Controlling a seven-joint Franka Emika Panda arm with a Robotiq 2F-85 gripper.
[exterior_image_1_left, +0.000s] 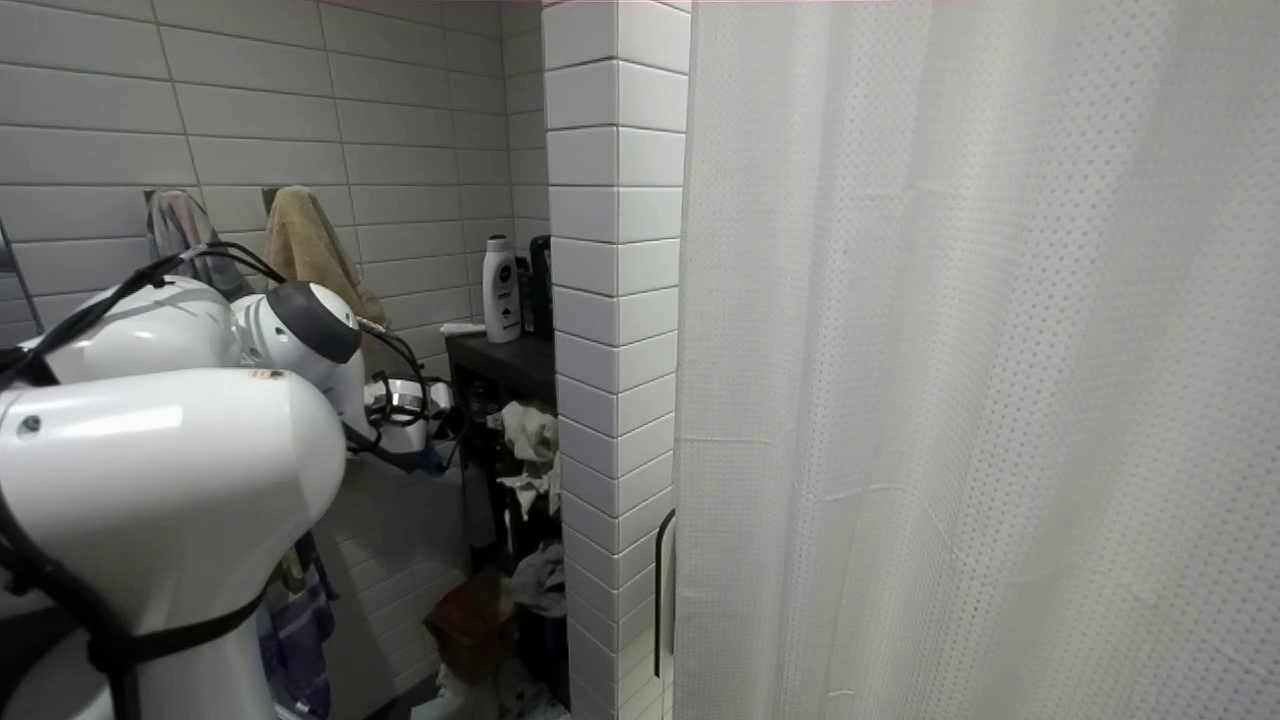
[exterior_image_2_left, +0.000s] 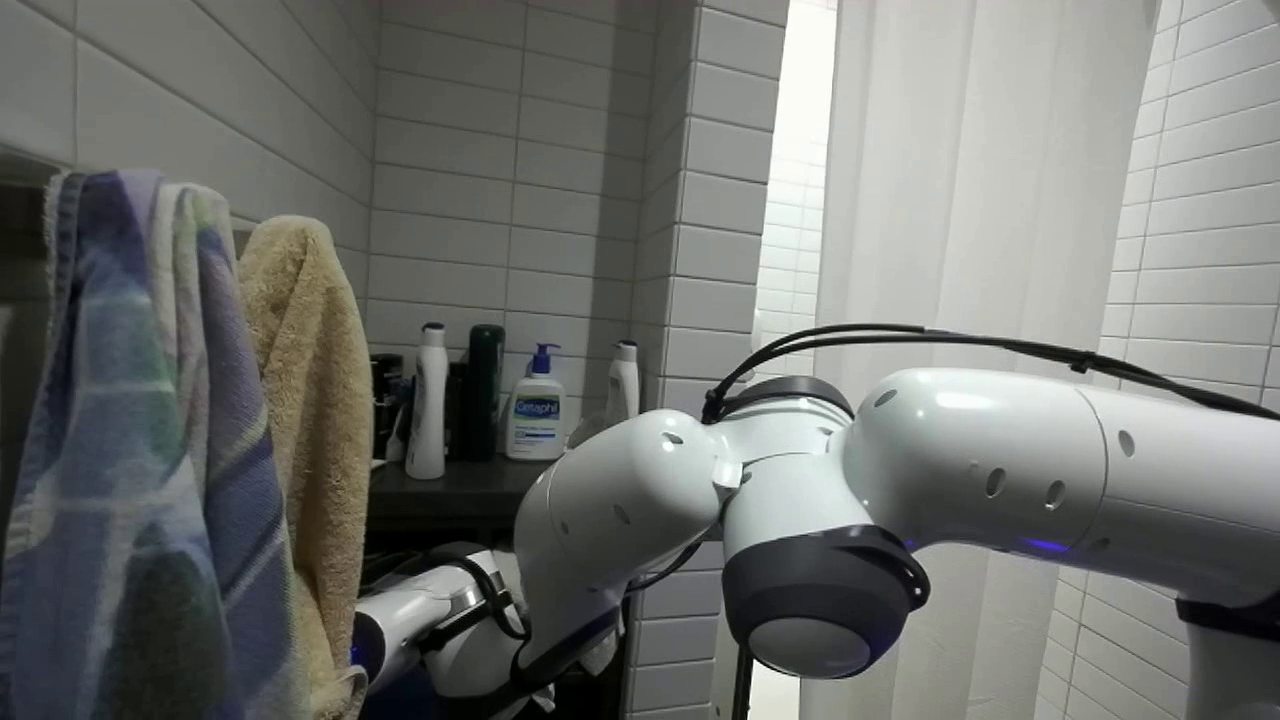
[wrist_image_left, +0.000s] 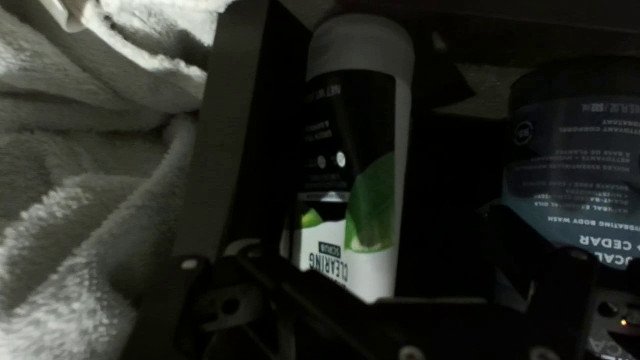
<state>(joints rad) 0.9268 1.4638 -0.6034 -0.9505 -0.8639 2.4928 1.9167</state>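
Below the top of the dark shelf (exterior_image_1_left: 505, 362), close to its left corner in an exterior view, I have my end effector (wrist_image_left: 375, 240). Its jaws stand wide apart, as much as they can be seen in the dark, and I see nothing that they have in their hold. In the wrist view the tube (wrist_image_left: 367, 165) is between them; it is black, green and white, its lettering is upside down, and its white cap (wrist_image_left: 360, 47) points to the upper edge of that view. Whether a jaw touches it, I cannot tell. Just to the left of the tube there is a dark panel (wrist_image_left: 220, 125), and at the other side of this panel lies a pale cloth (wrist_image_left: 90, 165) in thick folds. To the right, apart from the tube, is the body wash (wrist_image_left: 570, 165), of which my end effector covers the lower part in this view.

On the shelf's top, near the front edge, stands a white bottle (exterior_image_2_left: 428, 410); behind it, more to the right, are a dark green bottle (exterior_image_2_left: 486, 390) and the Cetaphil (exterior_image_2_left: 537, 420). Near the tiled column (exterior_image_2_left: 730, 200), at the right edge, I find another white bottle (exterior_image_2_left: 623, 382), its base hidden by my arm (exterior_image_2_left: 960, 460). On the wall at left hang a coloured towel (exterior_image_2_left: 130, 430) and a beige towel (exterior_image_2_left: 310, 400), and past the column hangs a white curtain (exterior_image_1_left: 950, 350).
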